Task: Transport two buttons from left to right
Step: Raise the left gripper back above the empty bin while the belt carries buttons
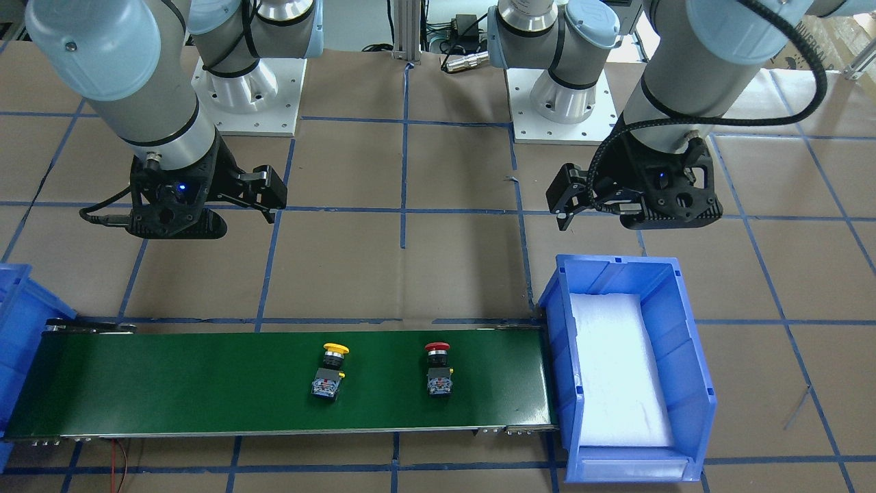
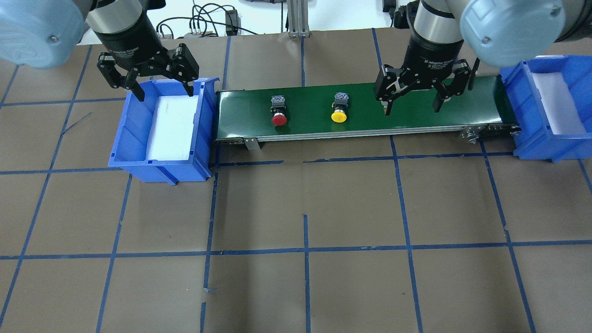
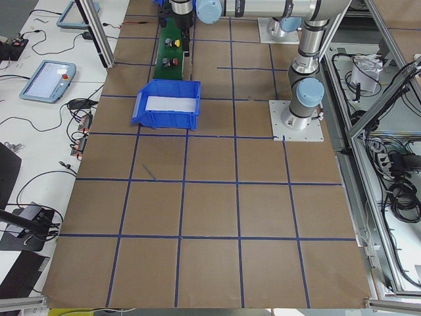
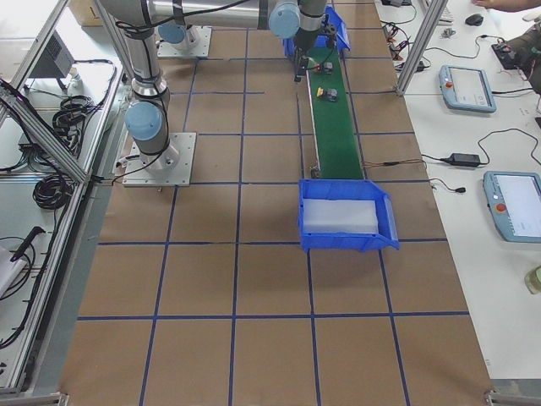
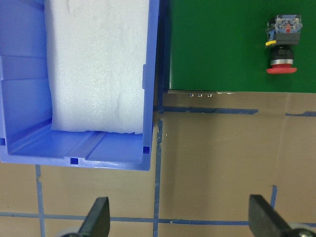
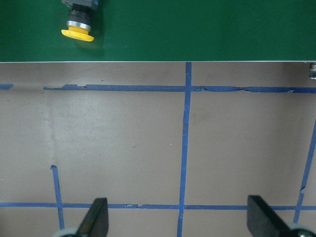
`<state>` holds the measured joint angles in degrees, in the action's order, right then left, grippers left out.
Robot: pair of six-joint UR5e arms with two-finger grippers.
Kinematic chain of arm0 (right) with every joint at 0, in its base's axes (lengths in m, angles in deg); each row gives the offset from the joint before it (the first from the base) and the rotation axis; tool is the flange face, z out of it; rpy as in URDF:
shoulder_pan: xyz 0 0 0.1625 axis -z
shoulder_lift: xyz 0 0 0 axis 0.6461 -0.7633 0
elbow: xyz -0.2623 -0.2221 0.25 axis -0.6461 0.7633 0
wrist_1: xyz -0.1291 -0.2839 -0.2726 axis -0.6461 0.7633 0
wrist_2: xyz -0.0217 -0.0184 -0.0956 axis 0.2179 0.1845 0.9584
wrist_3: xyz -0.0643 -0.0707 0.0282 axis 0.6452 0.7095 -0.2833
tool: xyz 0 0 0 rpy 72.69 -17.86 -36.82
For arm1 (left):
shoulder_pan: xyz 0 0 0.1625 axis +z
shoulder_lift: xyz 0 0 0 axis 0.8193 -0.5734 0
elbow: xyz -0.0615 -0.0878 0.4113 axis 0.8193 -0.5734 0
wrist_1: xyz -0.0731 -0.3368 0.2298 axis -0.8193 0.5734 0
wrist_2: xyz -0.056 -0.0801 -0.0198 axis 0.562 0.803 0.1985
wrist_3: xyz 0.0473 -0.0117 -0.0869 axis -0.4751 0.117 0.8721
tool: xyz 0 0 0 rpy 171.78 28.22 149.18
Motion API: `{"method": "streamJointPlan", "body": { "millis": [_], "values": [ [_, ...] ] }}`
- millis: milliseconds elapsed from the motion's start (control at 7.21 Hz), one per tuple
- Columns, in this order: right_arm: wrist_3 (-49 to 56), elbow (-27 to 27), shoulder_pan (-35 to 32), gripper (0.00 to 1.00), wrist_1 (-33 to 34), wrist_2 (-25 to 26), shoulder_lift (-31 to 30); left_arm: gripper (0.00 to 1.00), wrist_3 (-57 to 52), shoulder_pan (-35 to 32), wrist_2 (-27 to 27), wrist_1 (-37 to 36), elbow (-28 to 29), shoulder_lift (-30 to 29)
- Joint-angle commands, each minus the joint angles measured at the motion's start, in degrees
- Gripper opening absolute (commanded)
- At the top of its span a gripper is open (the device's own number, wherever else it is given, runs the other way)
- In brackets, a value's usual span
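Note:
The red button (image 2: 279,112) and the yellow button (image 2: 339,109) lie on their sides on the green conveyor belt (image 2: 240,120), apart from each other, the red one nearer the left bin. They also show in the front view, yellow (image 1: 332,370) and red (image 1: 438,370). My left gripper (image 2: 165,95) is open and empty, above the left blue bin (image 2: 157,164). Its wrist view shows the red button (image 5: 281,47) at top right. My right gripper (image 2: 411,111) is open and empty above the table beside the belt, right of the yellow button (image 6: 79,24).
The left blue bin holds a white foam pad (image 2: 171,127). A second blue bin (image 2: 545,143) with white foam stands at the belt's right end. Brown paper with blue tape lines (image 2: 305,249) covers the table. Both arm bases (image 1: 246,96) stand behind the belt.

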<state>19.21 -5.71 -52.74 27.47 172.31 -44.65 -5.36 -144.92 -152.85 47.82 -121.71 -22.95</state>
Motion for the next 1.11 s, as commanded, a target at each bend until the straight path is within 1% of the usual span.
{"method": "streamJointPlan", "body": {
  "millis": [0, 277, 416, 555, 693, 832, 971],
  "values": [
    [0.08, 0.00, 0.00, 1.00, 0.06, -0.09, 0.00, 1.00, 0.12, -0.36, 1.83, -0.59, 0.62, -0.28],
    [0.08, 0.00, 0.00, 1.00, 0.06, -0.09, 0.09, 1.00, -0.05, 0.69, 1.85, -2.17, 1.41, -0.98],
    [0.16, 0.00, 0.00, 1.00, 0.32, 0.00, 0.09, 1.00, 0.21, 0.70, 1.84, -4.88, 0.54, -2.90],
    [0.08, 0.00, 0.00, 1.00, 0.06, -0.09, 0.09, 1.00, -0.05, 0.61, 1.93, -5.69, 1.32, -4.31],
    [0.16, 0.00, 0.00, 1.00, 0.23, 0.00, 0.18, 1.00, -0.14, 0.52, 1.93, -5.61, 0.63, -4.76],
    [-0.01, 0.00, 0.09, 1.00, 0.06, 0.17, 0.18, 1.00, -0.57, 0.35, 2.11, -5.78, 1.58, -5.28],
    [0.16, 0.00, 0.00, 1.00, 0.40, 0.17, 0.09, 1.00, -1.88, -0.44, 1.67, -5.35, 0.81, -2.94]
  ]
}}
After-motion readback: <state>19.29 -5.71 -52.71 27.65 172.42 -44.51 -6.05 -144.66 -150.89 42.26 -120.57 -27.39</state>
